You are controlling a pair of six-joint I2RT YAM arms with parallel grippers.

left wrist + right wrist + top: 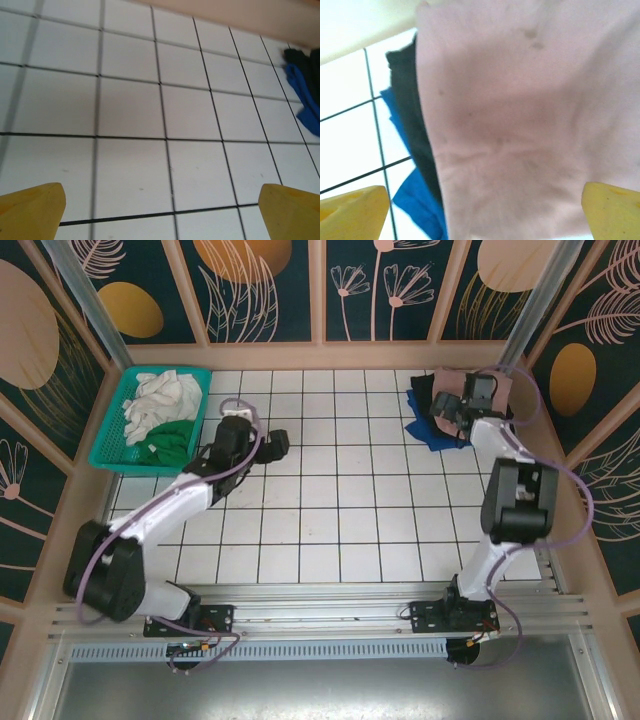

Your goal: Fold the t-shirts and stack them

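Observation:
A folded dusty-pink t-shirt (520,110) lies on top of a stack at the back right, over a black t-shirt (412,115) and a blue t-shirt (417,200). In the top view the pink t-shirt (503,390) peeks out around my right gripper (447,410), which hovers just above it. My right gripper (485,212) is open, its yellow fingertips (355,210) wide apart with nothing gripped. My left gripper (278,445) hangs over bare tiles left of centre; my left gripper (162,215) is open and empty. A white t-shirt (165,395) and a green t-shirt (170,440) lie crumpled in the basket.
The teal lattice basket (105,445) stands at the back left against the wooden wall. White tiles (340,490) stretch between the two arms. The stack's blue t-shirt (302,95) shows far right in the left wrist view. Wooden walls close in the back and sides.

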